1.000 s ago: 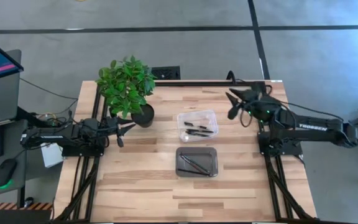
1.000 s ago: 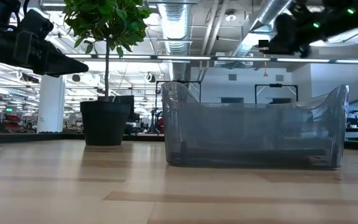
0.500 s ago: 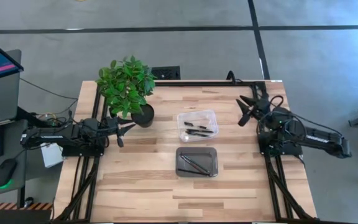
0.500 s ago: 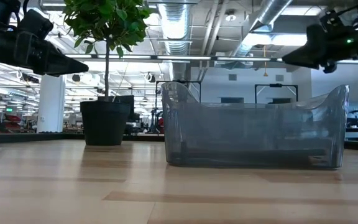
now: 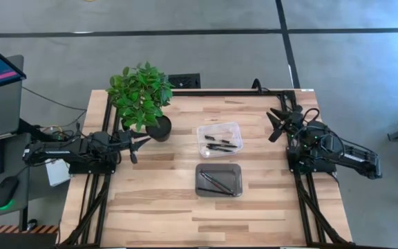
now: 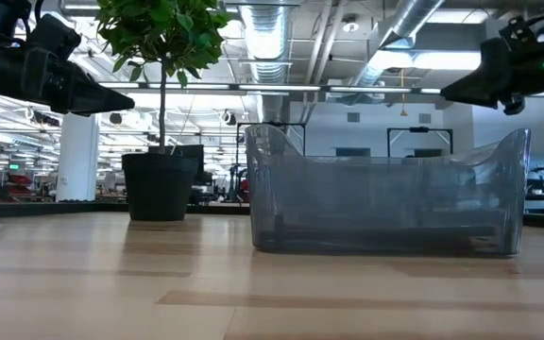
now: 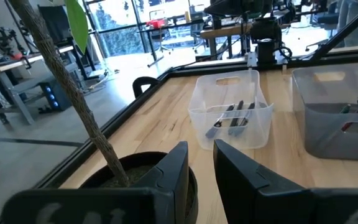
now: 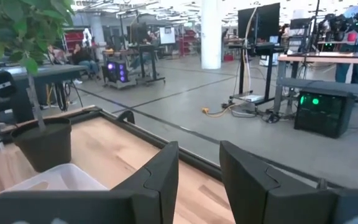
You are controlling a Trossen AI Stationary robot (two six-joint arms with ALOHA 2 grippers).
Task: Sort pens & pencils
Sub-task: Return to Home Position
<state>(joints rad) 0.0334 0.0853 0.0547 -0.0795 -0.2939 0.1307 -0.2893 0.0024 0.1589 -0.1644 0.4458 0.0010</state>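
Clock directions are from the table (image 5: 150,207) centre, in the high view.

- Plant (image 5: 140,93) at 11, with its pot (image 5: 159,128) near the back edge.
- Clear bin (image 5: 202,141) just off centre at 1. Black bin (image 5: 199,181) at its 6, small gap between them.
- Left gripper (image 5: 142,146) at 9–10, just beside the pot and raised off the table. Fingers slightly apart, holding nothing.
- Right gripper (image 5: 271,124) at 2, also raised. Fingers spread, holding nothing.
- Short black pens (image 5: 221,144) lie in the clear bin.
- Long thin pencils (image 5: 216,184), dark and reddish, lie in the black bin.
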